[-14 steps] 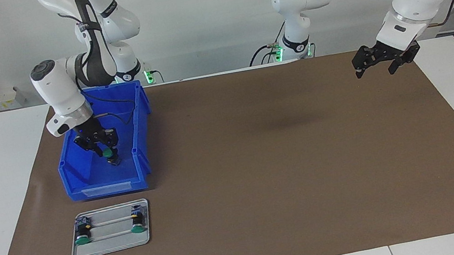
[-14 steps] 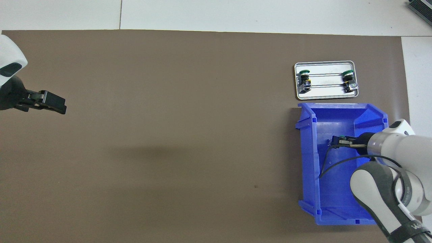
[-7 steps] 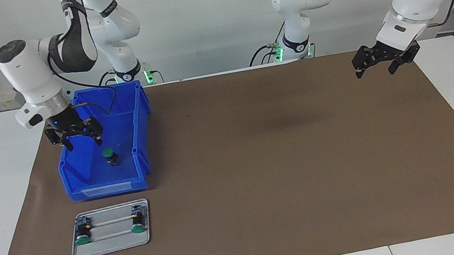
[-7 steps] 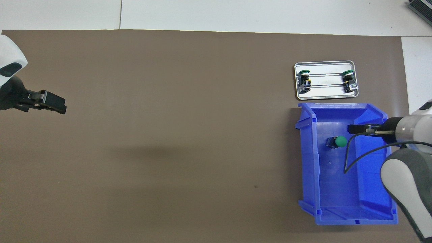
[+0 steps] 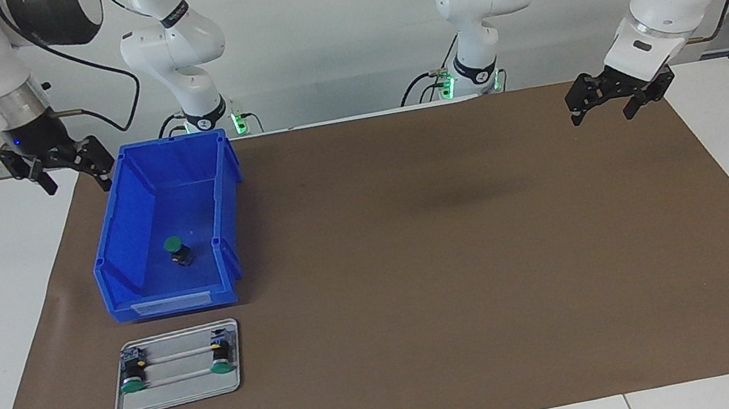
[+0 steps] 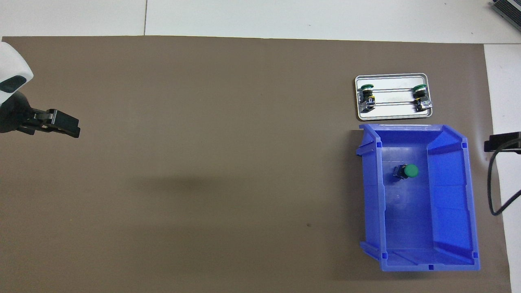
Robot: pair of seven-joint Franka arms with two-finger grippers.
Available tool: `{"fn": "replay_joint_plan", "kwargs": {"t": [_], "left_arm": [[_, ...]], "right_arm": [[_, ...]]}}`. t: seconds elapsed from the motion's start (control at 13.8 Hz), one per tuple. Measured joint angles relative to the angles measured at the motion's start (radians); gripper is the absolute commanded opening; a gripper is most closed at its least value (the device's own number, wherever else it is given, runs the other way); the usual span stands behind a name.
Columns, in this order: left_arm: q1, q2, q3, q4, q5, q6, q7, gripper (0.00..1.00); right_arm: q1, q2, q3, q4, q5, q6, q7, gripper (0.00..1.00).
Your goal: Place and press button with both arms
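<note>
A green-capped button [image 5: 177, 249] [image 6: 409, 171] lies loose on the floor of a blue bin [image 5: 167, 306] [image 6: 472, 203], with nothing touching it. My right gripper [image 5: 75, 180] hangs open and empty, raised beside the bin's corner over the edge of the mat at the right arm's end of the table. Only the tip of the right gripper [image 6: 502, 142] shows in the overhead view. My left gripper [image 5: 603, 114] [image 6: 69, 126] waits open and empty above the mat at the left arm's end.
A flat silver tray [image 5: 178, 395] [image 6: 392, 114] lies next to the bin, farther from the robots. Two more green buttons [image 5: 132, 380] [image 5: 219, 362] sit on its two rods. A brown mat [image 5: 418, 262] covers the table's middle.
My right gripper opened and let go of the button in the bin, then rose and swung out of the bin toward the right arm's end. The button stayed put; the left arm has not moved.
</note>
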Motion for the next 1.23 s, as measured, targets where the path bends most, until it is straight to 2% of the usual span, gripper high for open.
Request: {"fn": "replay_joint_plan", "kwargs": {"t": [0.29,0.58,1.23], "left_arm": [[0.0,0.0,0.0,0.0,0.0,0.0,0.0,1.0],[0.0,0.0,0.0,0.0,0.0,0.0,0.0,1.0],[0.0,0.0,0.0,0.0,0.0,0.0,0.0,1.0]], "right_arm": [[0.044,0.058,0.009,0.136,0.007,-0.104,0.068,1.0],[0.049,0.096,0.01,0.139,0.018,-0.108,0.072,1.0],[0.055,0.094,0.028,0.142,0.018,-0.129,0.07,1.0]]}}
